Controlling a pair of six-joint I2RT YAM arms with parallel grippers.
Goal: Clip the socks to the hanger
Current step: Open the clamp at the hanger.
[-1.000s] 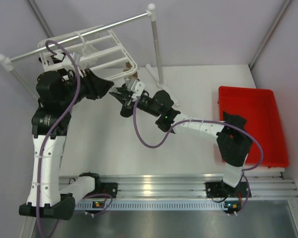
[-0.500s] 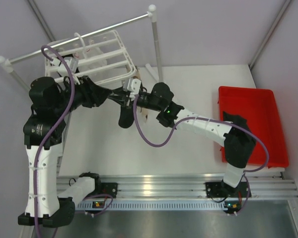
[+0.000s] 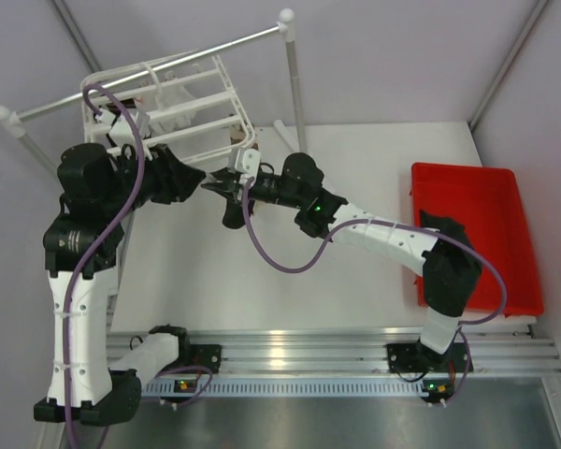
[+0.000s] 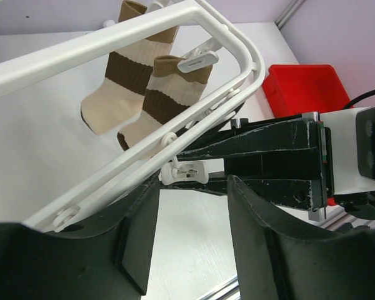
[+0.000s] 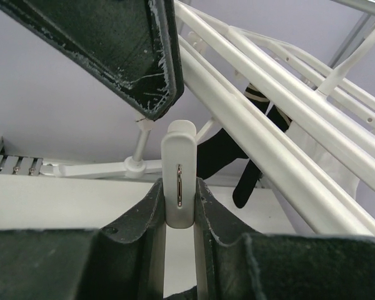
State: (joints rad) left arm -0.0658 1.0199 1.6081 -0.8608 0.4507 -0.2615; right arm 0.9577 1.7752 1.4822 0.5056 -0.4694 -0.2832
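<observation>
Limp, light cream-and-brown socks (image 4: 169, 94) and a black sock (image 5: 222, 156) are shown hanging from the white hanger (image 4: 62, 59), whose stiff sprung clip (image 5: 179, 169), judged best pinched by its tail, is clamped in the right gripper (image 5: 180, 206) jaws, while the left gripper (image 4: 190, 219) jaws are held half open and empty.

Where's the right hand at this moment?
Top view, left of centre: the right hand sits by the hanger's near corner, facing the left hand; its wrist view shows it shut on a white clip.

White table (image 3: 355, 290) w/ red bin (image 3: 505, 234) at right; pale lilac walls (image 3: 402, 56); grey alu. rail (image 3: 309, 360) in front.
</observation>
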